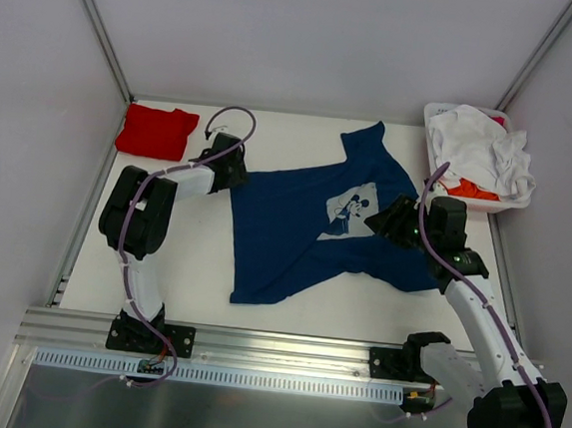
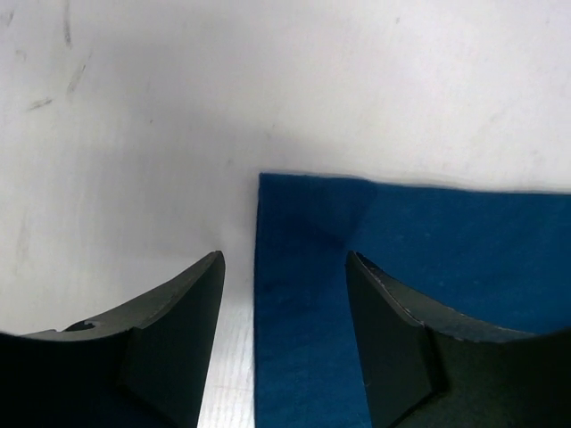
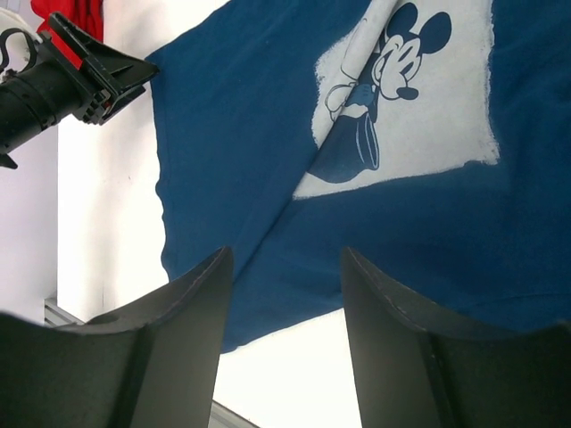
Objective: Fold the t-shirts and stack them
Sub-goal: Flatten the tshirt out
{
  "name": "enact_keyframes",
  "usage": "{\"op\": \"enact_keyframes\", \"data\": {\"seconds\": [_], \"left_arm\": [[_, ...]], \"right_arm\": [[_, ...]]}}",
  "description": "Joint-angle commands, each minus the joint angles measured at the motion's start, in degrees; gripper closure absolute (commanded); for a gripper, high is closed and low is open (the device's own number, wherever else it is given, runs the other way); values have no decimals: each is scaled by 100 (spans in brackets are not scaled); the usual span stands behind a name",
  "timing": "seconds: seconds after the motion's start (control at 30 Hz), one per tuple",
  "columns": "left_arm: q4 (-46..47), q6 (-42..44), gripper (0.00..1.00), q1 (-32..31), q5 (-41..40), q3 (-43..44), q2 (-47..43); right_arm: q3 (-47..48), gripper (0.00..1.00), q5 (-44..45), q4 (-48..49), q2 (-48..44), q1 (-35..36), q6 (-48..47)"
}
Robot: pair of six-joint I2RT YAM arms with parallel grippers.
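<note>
The navy blue cotton t-shirt with a pale square cartoon-mouse print [image 1: 300, 230] is lying spread, print side up, across the middle of the white table [image 1: 186, 265]. It is lying slightly askew, with creases running through the print, and one sleeve is pointing toward the far edge. The left gripper [image 1: 239, 177] is sitting low at the shirt's left edge. In the left wrist view its two dark fingers [image 2: 183, 339] are standing apart, straddling a corner of the blue cloth with nothing clamped between them. The right gripper [image 1: 373, 222] is hovering over the shirt's right side, just beside the print. Its jaws are likewise spread wide, and the right wrist view shows blue cloth and bare table through the gap. A plain red t-shirt [image 1: 156, 131] is resting folded at the far left corner, well apart from the blue one. A white plastic basket [image 1: 433, 115] at the far right corner is holding crumpled white tees [image 1: 478, 141] and a strip of orange cloth [image 1: 473, 190].
</note>
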Motion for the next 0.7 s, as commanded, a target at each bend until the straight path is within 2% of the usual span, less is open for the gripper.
{"op": "enact_keyframes", "data": {"seconds": [0.0,0.17,0.2,0.3,0.6,0.67], "left_arm": [[53,105,43,136,479,346,112],[53,78,55,207,725,504,261],[35,78,67,224,743,548,279],[-17,87,79,268,856,618,323],[-193,157,85,453,901,654,226],[-386,175,75,488,901,697,200]], "right_arm": [[110,45,-78,135,-199,42,107],[119,45,-114,144,-278,69,160],[119,45,-114,135,-287,60,160],[127,45,-105,144,-313,69,169],[206,45,-131,100,-340,77,169],[224,45,-149,100,-331,77,169]]}}
